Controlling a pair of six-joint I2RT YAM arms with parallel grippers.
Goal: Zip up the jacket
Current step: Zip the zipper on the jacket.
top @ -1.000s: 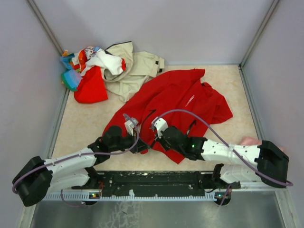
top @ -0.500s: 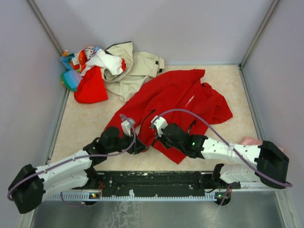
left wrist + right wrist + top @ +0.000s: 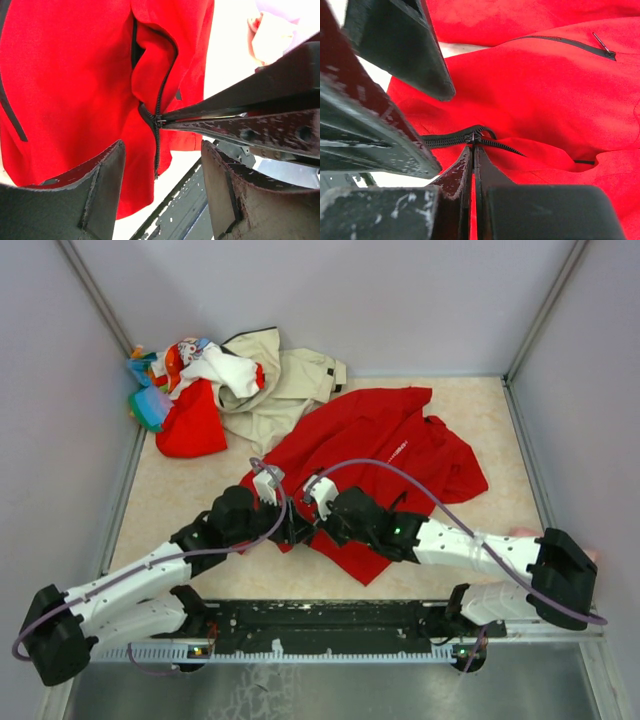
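Right gripper (image 3: 473, 146) pinching jacket (image 3: 545, 100), beige tabletop (image 3: 175, 510), grey walls (image 3: 320, 300)

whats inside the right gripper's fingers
The right gripper is shut on the black zipper slider of the red jacket. Any pull tab is hidden inside the pinch.

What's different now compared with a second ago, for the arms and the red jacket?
The left claw opened, releasing the lower edge of the jacket, and moved slightly away from the bases. The right claw edged left, staying shut on the zipper slider. The clothes pile has not moved.
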